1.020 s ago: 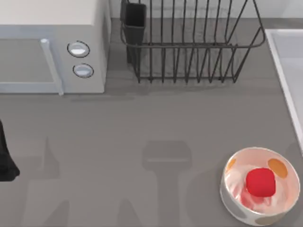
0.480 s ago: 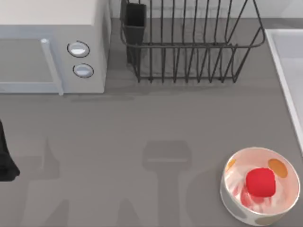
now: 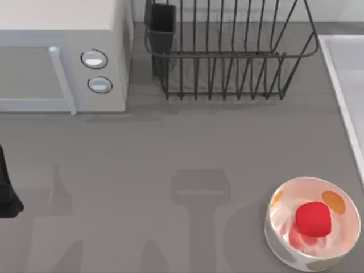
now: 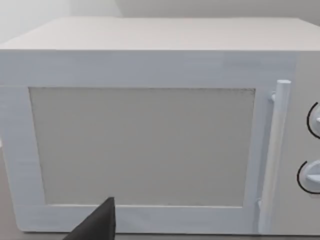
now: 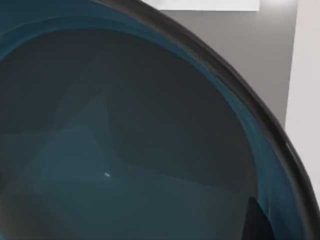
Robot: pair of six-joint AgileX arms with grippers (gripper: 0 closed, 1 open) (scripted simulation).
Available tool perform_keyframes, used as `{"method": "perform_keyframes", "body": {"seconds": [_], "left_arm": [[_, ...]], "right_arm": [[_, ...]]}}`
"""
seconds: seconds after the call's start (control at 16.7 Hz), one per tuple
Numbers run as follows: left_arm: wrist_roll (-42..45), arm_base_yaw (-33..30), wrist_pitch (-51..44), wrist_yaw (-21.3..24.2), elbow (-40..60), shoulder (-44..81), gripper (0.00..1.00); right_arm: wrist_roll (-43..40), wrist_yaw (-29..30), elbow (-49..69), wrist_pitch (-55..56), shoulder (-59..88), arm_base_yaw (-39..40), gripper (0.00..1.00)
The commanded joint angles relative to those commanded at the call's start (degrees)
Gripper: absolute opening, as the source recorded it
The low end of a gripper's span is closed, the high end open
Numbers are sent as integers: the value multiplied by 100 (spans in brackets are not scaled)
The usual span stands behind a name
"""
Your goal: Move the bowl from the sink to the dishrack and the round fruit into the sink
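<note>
Nothing on the table has shifted since a second ago: the red fruit [image 3: 313, 219] sits in the white spotted bowl [image 3: 284, 239] at the table's near right, and the dishrack [image 3: 227, 57] stands empty at the back with its black cup [image 3: 162, 25] at the left end. To the rack's left is the microwave [image 3: 62, 57]; the sink [image 3: 347, 79] rim runs along the right edge. A dark bit of the left arm [image 3: 7, 193] pokes in at the left edge, and its wrist view faces the microwave door, one dark fingertip [image 4: 97, 225] low in view; I cannot tell how wide that pincer stands. From the right wrist, the teal bowl [image 5: 125, 150] looms close below the camera, and whether that pincer grips it I cannot tell.
</note>
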Motion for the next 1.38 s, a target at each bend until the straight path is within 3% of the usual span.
{"method": "perform_keyframes", "body": {"seconds": [0.3,1.02,1.38], "left_arm": [[0,0,0,0,0,0,100],[0,0,0,0,0,0,100],[0,0,0,0,0,0,100]], "right_arm": [[976,896,184,1566,150,1705,0],[3739,3909,-47,7031,912,7426,0],[4323,4853,25,8698,807,8690,0]]}}
